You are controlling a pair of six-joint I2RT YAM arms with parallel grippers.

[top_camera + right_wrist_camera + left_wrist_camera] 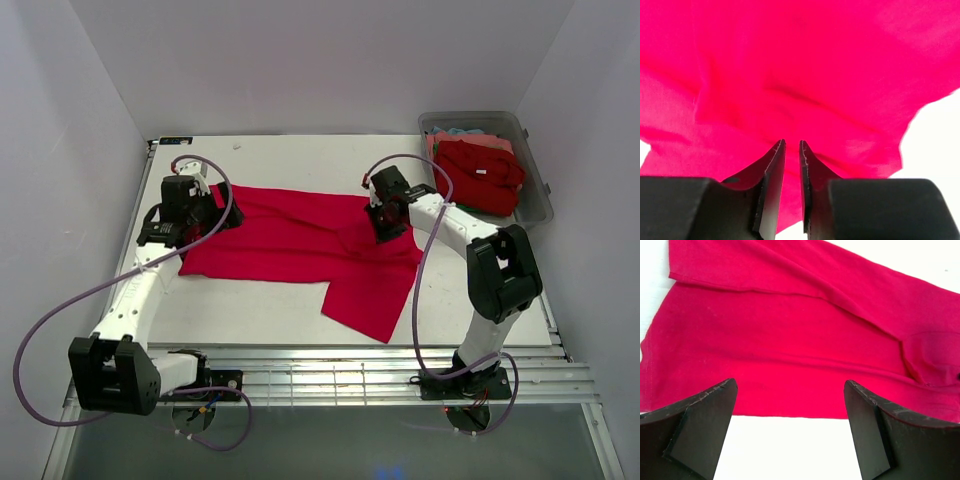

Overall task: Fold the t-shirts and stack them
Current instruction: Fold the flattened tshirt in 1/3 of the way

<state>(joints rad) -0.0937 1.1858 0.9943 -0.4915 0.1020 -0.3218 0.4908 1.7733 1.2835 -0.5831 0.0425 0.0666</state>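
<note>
Moving over crimson t-shirt (800, 75), right pincer (791, 142)

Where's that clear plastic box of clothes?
Top view: the clear bin sits at the table's far right corner, right of the spread red shirt.

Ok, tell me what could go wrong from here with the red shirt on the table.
1. The right fingers hold nothing yet and may pinch only a thin bit of the red t-shirt; it could slip out under a pull.
2. The left fingers stand open at the shirt's left end, holding nothing, so a pull may drag the whole shirt.
</note>
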